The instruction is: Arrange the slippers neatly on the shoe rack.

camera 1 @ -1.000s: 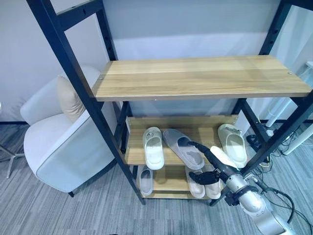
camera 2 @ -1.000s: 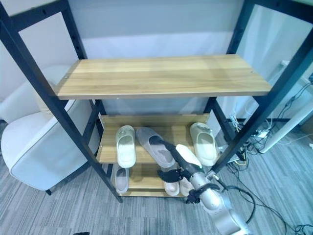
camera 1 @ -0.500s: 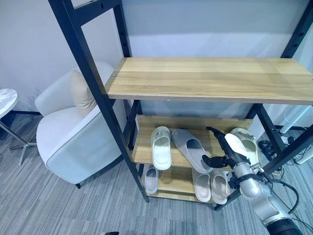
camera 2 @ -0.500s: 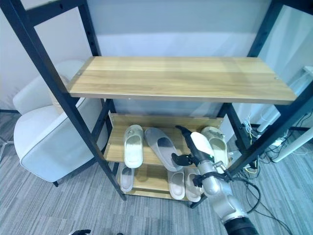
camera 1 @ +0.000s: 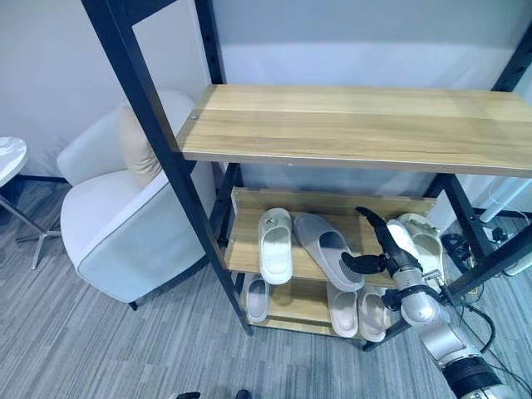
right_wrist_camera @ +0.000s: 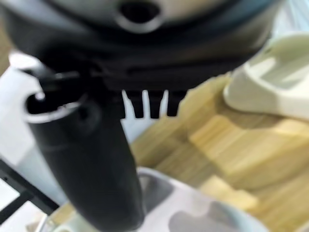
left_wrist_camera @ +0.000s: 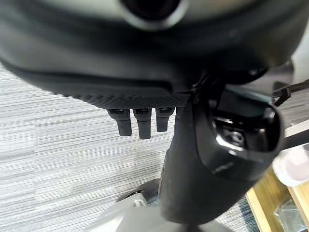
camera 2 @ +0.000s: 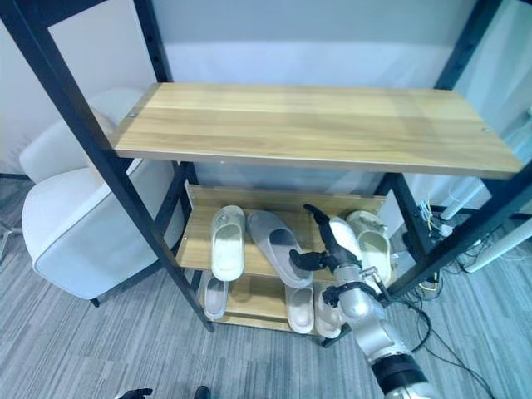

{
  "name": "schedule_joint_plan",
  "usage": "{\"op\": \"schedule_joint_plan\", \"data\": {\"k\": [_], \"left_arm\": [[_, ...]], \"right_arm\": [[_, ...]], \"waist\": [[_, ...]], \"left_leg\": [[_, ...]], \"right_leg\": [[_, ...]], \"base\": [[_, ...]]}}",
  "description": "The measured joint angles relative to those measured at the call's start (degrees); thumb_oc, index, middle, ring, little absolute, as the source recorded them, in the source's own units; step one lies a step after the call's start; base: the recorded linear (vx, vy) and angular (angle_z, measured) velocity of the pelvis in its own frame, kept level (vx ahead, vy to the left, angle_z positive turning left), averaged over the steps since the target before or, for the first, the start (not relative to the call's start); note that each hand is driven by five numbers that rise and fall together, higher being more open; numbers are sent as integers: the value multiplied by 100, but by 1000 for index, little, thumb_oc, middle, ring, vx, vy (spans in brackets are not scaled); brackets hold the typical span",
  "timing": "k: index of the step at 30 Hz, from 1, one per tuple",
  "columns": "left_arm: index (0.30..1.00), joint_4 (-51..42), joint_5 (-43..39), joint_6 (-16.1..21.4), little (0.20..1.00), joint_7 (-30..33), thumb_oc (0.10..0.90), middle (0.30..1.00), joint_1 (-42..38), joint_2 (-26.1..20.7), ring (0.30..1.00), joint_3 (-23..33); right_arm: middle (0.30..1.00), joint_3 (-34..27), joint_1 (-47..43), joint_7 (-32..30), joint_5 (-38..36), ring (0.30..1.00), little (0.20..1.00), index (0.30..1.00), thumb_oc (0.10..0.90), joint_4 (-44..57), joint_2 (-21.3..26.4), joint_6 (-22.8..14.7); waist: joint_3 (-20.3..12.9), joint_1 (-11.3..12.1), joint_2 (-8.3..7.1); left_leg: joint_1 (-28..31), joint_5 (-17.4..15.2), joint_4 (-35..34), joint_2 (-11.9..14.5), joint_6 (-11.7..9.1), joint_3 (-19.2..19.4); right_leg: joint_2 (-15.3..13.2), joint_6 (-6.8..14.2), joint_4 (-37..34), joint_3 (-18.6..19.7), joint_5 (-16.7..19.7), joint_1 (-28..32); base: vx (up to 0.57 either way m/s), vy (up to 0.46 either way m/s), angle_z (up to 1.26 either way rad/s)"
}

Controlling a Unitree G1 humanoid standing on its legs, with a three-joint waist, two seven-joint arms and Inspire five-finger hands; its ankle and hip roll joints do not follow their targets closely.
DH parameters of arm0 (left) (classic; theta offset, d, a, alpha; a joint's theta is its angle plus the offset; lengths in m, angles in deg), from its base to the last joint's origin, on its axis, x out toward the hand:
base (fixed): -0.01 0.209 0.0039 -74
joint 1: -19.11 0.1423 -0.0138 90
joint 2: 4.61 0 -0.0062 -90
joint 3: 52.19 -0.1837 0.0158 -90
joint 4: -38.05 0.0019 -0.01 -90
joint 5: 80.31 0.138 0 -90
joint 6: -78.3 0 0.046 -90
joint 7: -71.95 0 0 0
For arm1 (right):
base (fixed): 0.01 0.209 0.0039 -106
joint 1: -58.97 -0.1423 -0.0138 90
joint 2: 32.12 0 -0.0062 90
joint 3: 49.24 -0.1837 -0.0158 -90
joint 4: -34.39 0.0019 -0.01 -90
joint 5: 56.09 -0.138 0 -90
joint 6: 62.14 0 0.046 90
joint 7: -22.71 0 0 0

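Observation:
The black-framed shoe rack (camera 1: 357,125) has wooden shelves. Its middle shelf (camera 1: 245,249) holds a cream slipper (camera 1: 276,245) at the left, a grey slipper (camera 1: 326,249) lying askew, and another cream slipper (camera 1: 426,246) at the right. My right hand (camera 1: 396,259) reaches in between the grey slipper and the right cream one. It is open with straight fingers, and its thumb (right_wrist_camera: 91,159) rests by the grey slipper's (right_wrist_camera: 193,212) heel end. The bottom shelf carries a pale slipper (camera 1: 257,298) and a beige pair (camera 1: 342,309). My left hand (left_wrist_camera: 140,123) hangs open over the floor.
A white armchair (camera 1: 125,224) with a beige cushion (camera 1: 137,154) stands close to the rack's left post. The rim of a small round table (camera 1: 7,158) shows at the far left. Cables lie on the grey floor right of the rack (camera 1: 490,241).
The camera has shifted. My right hand moved from over the grey slipper's front to its right side, deeper into the shelf. The slippers lie as before.

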Motion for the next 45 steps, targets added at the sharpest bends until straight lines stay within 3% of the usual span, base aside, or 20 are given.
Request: {"op": "schedule_joint_plan", "data": {"k": [9, 24, 25, 26, 27, 28, 45], "left_arm": [[900, -26, -4, 8, 900, 11, 800, 900, 6, -12, 900, -11], [900, -1, -7, 56, 900, 102, 800, 900, -91, -32, 900, -174], [900, 4, -5, 56, 900, 102, 800, 900, -88, -37, 900, -174], [900, 5, -5, 57, 900, 102, 800, 900, -88, -40, 900, -175], [900, 7, -4, 57, 900, 102, 800, 900, -87, -42, 900, -170], [900, 8, -4, 56, 900, 102, 800, 900, -87, -42, 900, -168], [900, -8, 2, 50, 900, 108, 800, 900, -16, -57, 900, -109]], "right_arm": [[900, 30, -425, -80, -3, 900, 900, 900, 800, -112, 2, -5], [900, 53, -657, -162, -136, 900, 900, 900, 800, -693, 15, -3], [787, 51, -658, -162, -135, 787, 787, 787, 725, -693, 15, -3], [578, 51, -658, -162, -136, 578, 578, 578, 585, -693, 15, -3], [547, 51, -659, -164, -135, 547, 547, 547, 565, -693, 15, -3], [300, 51, -659, -163, -132, 300, 300, 300, 400, -693, 15, -3], [300, -193, -229, -257, 136, 300, 300, 300, 400, -428, 8, -8]], "waist": [[145, 32, -9], [394, 315, -50], [402, 334, -62], [406, 343, -68], [409, 341, -74], [411, 342, -77], [421, 297, -128]], "left_leg": [[-200, 27, 1, -12, -36, -94], [-249, 43, 2, -80, -47, -252], [-251, 46, 2, -81, -52, -261], [-256, 50, 2, -82, -57, -270], [-264, 54, 2, -84, -62, -298], [-269, 58, 2, -86, -61, -319], [-75, 60, 1, -98, -58, -374]], "right_leg": [[0, -5, 0, -66, 2, -158], [-19, 35, -1, -239, -29, -121], [-19, 38, -1, -253, -31, -118], [-19, 41, -1, -263, -33, -117], [-18, 49, -1, -294, -38, -114], [-18, 53, -1, -315, -41, -109], [-43, 81, -1, -337, -64, 105]], "base": [[8, 3, 4], [27, 1, 6], [18, -5, 4], [23, -4, 8], [15, -3, 10], [24, -4, 10], [10, -2, 2]]}}
